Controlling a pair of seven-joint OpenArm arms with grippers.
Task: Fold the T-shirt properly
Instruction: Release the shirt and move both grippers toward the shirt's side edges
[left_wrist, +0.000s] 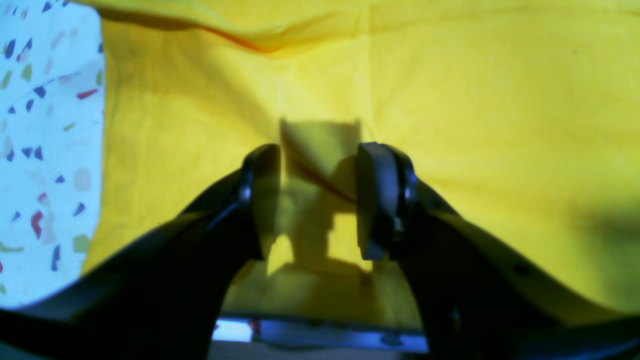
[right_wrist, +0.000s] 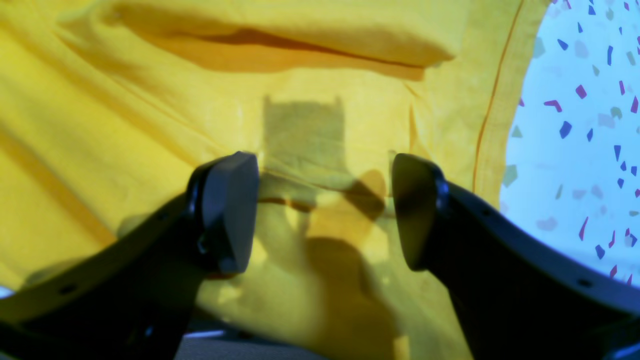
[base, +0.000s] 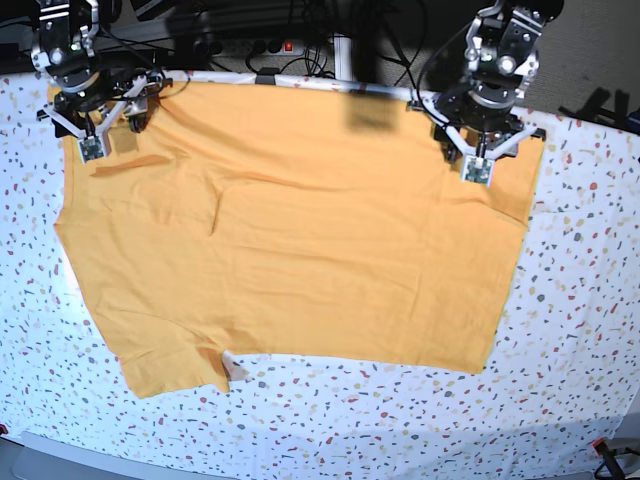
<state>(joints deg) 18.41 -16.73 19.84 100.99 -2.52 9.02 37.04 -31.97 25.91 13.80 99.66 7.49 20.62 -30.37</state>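
You had the T-shirt (base: 300, 250) spread flat on the speckled table (base: 580, 330). Your left gripper (left_wrist: 317, 200) and right gripper (right_wrist: 325, 210) hovered over its far edge, jaws apart, holding nothing.

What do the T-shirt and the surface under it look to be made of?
T-shirt: soft matte woven or knit fabric, probably cotton; it creases, folds and shows a stitched hem. Table surface: smooth white sheet with coloured terrazzo-style flecks, likely printed laminate or vinyl; which one cannot be told.
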